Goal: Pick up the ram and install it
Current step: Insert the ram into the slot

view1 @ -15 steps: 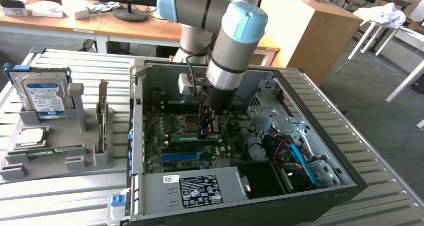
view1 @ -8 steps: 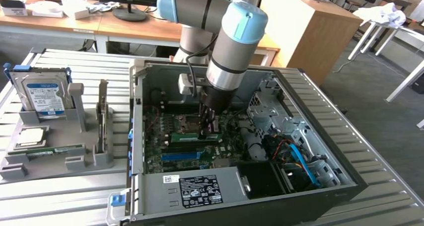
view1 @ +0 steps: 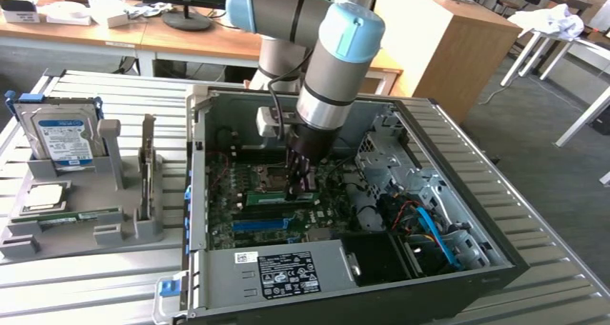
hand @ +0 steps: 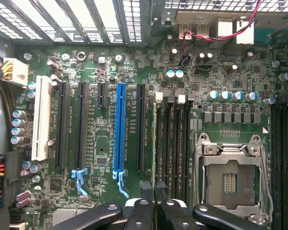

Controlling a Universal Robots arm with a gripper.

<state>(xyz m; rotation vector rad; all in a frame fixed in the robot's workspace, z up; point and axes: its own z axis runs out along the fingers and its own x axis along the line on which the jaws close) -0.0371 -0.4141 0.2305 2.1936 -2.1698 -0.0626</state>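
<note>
Pressed nearly together, the gripper point(hand: 155, 205) pinches the ram point(hand: 155, 143) edge-on. It stands along the memory slots point(hand: 175, 143) beside the processor socket point(hand: 229, 179).

A silver robot arm with pale blue joint caps point(view1: 336, 68) reaches straight down, wrist vertical. Its black gripper point(view1: 303, 186) point(hand: 156, 203) has its fingers point(hand: 143, 208) drawn close together, pinching a thin green circuit-board ram stick point(hand: 156, 143) edge-on.
</note>
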